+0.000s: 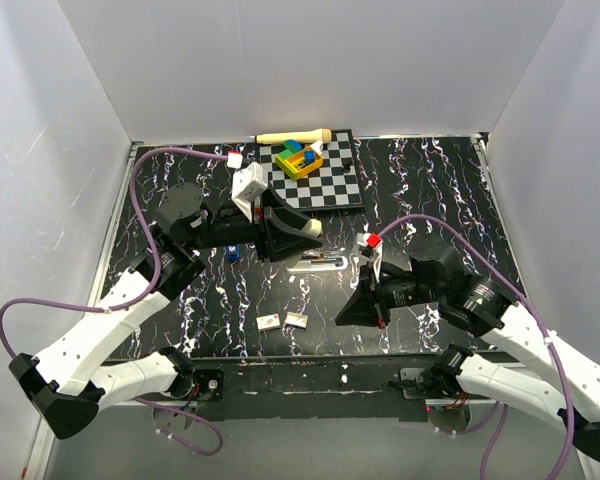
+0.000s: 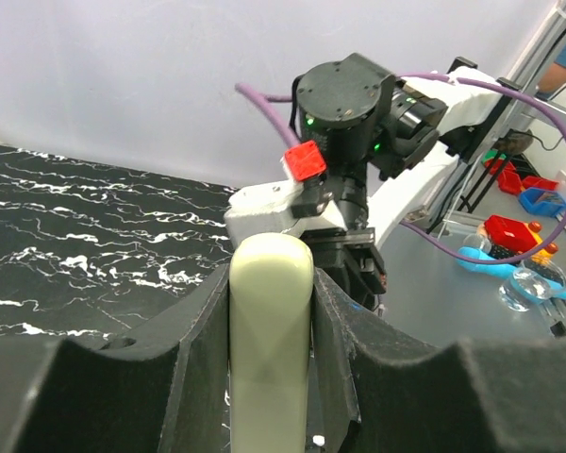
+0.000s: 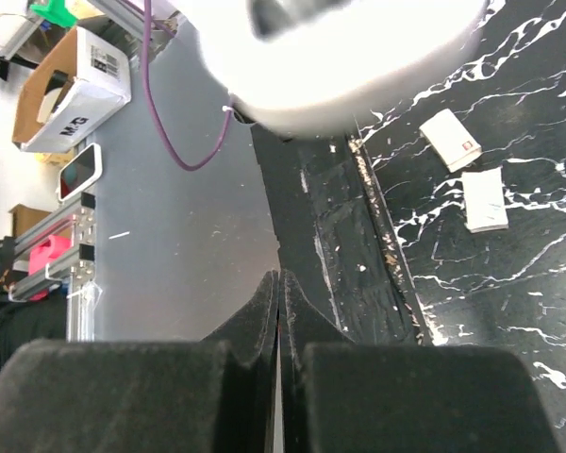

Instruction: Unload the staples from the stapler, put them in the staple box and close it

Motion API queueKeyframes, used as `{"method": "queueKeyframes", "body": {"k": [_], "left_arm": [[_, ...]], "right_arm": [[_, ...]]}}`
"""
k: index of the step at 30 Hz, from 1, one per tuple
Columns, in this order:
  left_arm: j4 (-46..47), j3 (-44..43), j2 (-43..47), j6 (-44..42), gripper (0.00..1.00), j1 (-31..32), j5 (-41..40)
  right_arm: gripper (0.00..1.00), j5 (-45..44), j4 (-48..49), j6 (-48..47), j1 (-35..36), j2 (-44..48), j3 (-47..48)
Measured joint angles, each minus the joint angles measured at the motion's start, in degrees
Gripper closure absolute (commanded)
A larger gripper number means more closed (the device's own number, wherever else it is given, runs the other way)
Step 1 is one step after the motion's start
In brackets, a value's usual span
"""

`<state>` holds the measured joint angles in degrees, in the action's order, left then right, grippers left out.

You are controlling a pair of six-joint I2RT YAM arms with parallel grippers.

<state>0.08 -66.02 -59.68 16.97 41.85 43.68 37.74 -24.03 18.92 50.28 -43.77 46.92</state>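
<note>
Left gripper (image 1: pixel 308 232), jaws clamped on a cream bar (image 2: pixel 270 321) that seems to be the stapler, hangs mid-bench; right gripper (image 1: pixel 341 317), jaws together, stands clear near the front edge to give it room.

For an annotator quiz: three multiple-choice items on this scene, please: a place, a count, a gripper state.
1. The coloured blocks sit: A on the checkerboard; B at the near edge; C in a bin.
2. The small white boxes on the table number: A one; B two; C four.
3. The left gripper is: A open; B shut on a cream object; C shut on a box.
Answers: A, they rest on its squares; B, two lie side by side; B, it fills the gap between the fingers.
</note>
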Motion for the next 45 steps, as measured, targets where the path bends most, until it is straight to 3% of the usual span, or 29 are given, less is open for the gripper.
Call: {"method": "queueKeyframes", "body": {"k": [14, 23, 33, 45], "left_arm": [[-3.7, 1.5, -0.1, -3.0, 1.0, 0.0, -9.6], [-5.9, 3.5, -0.9, -2.3, 1.0, 0.0, -17.2], [-7.0, 3.8, -1.8, -0.7, 1.0, 0.0, -21.2], [-8.4, 3.8, -2.9, 0.7, 1.0, 0.0, -23.1]], "right_arm": [[0.99, -11.0, -6.4, -4.1, 0.0, -2.8, 11.2], [0.99, -21.3, -9.1, -5.0, 0.0, -10.8, 22.1], [0.99, -26.9, -5.0, -6.1, 0.0, -18.5, 24.7], [0.99, -32.2, 4.6, -6.0, 0.0, -19.5, 22.9]]}}
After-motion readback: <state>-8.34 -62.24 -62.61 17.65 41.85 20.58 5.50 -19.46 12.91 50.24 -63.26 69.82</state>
